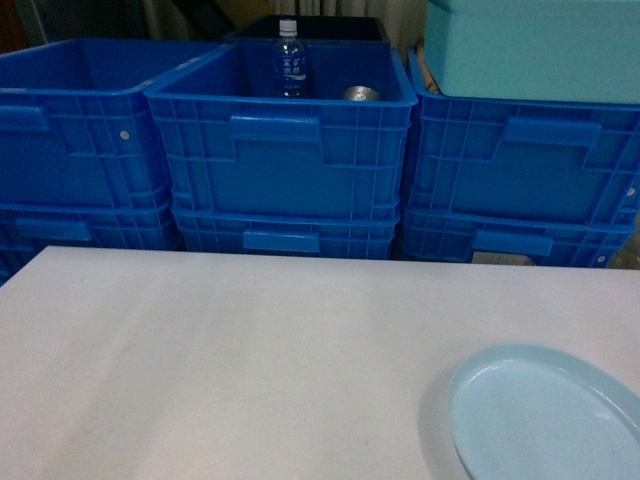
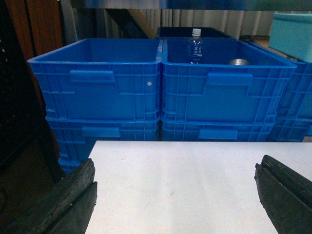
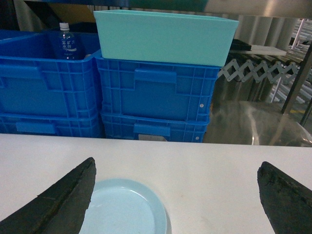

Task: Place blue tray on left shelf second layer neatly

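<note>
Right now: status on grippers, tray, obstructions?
Left gripper open, empty. Right gripper open above blue tray, not gripping. Tray flat on white table. Shelf edge in view.

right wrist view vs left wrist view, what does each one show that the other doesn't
Only the right wrist view shows the blue tray between the open right gripper fingers, and an accordion conveyor. Only the left wrist view shows the empty leftmost crate and table's left edge, left gripper open. Both share the white table, water bottle and teal box.
</note>
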Tool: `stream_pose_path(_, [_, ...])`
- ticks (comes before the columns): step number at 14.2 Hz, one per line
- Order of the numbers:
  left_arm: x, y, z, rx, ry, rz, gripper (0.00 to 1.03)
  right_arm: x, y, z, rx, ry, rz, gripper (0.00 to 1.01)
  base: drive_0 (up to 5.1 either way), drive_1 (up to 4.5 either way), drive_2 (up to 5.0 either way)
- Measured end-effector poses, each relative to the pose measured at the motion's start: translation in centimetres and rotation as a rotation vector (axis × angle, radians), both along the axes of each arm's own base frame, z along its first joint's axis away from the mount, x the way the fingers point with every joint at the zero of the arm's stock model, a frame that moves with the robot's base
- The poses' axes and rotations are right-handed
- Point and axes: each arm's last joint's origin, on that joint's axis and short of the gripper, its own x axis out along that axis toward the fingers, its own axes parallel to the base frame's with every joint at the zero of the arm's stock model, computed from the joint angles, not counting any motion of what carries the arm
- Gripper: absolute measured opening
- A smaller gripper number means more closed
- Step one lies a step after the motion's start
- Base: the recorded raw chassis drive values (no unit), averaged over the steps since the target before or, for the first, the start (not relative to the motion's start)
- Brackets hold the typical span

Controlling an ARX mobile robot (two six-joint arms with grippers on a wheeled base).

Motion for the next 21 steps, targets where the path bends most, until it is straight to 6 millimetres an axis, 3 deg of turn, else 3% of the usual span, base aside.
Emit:
stream_pose_path(8, [0.0,0.0,0.0,0.0,0.0,0.0,0.98,0.0,0.1,-0.3,0.016,0.048,0.027,0.98,0.0,0.0,0.0])
stream_pose_path(9, [0.0,0.0,0.0,0.0,0.0,0.0,0.98,0.8,0.2,0.1,0.034,0.055,0.044,0.98,0.0,0.0,0.0])
stream_pose_path(11, [0.0,0.0,0.0,0.0,0.0,0.0,0.98,4.2,0.5,4.4,0.019,-0.025,0.078,0.98,0.0,0.0,0.0])
stream_pose_path(12, [0.0,0.0,0.0,0.0,0.0,0.0,0.98,7.2,0.3,6.5,0.042,-0.03,0.104,0.98,0.0,0.0,0.0])
stream_pose_path(13, [0.0,0.0,0.0,0.0,0.0,0.0,0.98,10.5,-0.3,6.6,0.113,0.066,0.114,0.98,0.0,0.0,0.0])
stream_pose_path(15, [0.0,0.0,0.0,0.0,0.0,0.0,0.98,14.5,-2.2,3.2,0.303,0.278,0.111,0.98,0.0,0.0,0.0])
stream_pose_path(17, [0.0,0.0,0.0,0.0,0.0,0.0,0.98,16.0,-5.3,-2.0,0.512,0.428,0.041,0.98,0.0,0.0,0.0])
stream_pose_path(19, [0.0,0.0,0.0,0.0,0.0,0.0,0.98,15.2,-6.8,-4.8,0.584,0.481,-0.003,0.98,0.0,0.0,0.0])
stream_pose_path(20, [0.0,0.0,0.0,0.0,0.0,0.0,0.98,14.3,-6.7,-7.1,0.604,0.528,-0.008,0.98,0.0,0.0,0.0])
stream_pose_path(21, [0.0,0.0,0.0,0.0,0.0,0.0,0.98,13.1,-6.8,-11.7,0.607,0.605,-0.061,0.98,0.0,0.0,0.0])
